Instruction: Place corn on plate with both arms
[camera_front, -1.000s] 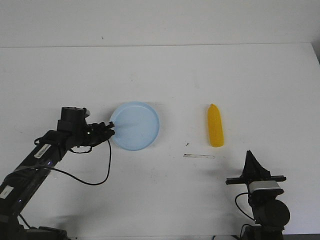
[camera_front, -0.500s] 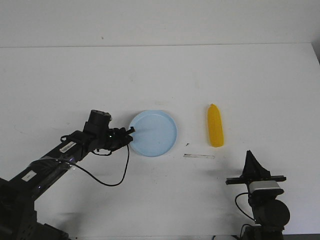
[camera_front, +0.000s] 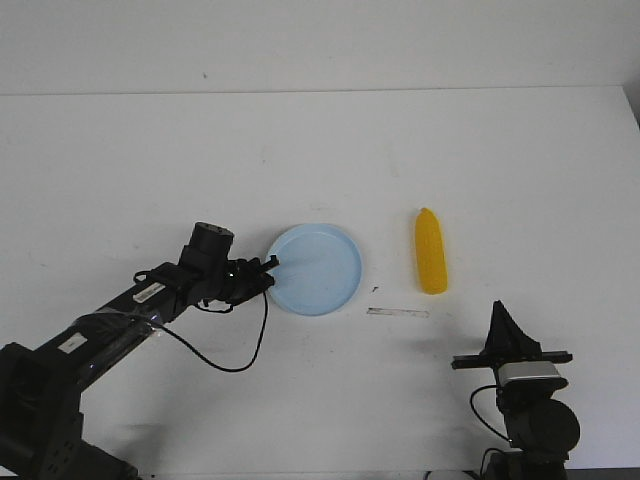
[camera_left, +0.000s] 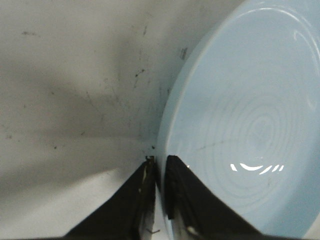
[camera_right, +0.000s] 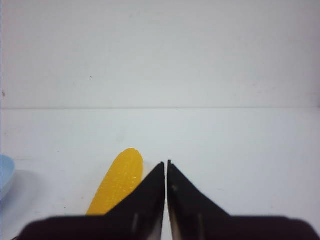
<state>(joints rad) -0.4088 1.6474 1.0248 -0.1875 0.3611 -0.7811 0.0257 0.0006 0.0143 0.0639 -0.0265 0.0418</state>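
Toward the table's (camera_front: 480, 150) left front corner we see small white labels on the left arm (camera_front: 120, 310), too small to read. Our left gripper (camera_front: 268, 272) has its fingers (camera_left: 177, 190) pinched on the plate (camera_front: 318, 268) rim, mid-table, with open surface all around. Just right of the plate lies the corn (camera_front: 431, 252), lengthwise front to back. Near the right front edge, our right gripper (camera_front: 499, 318) rests with fingers together, holding nothing.
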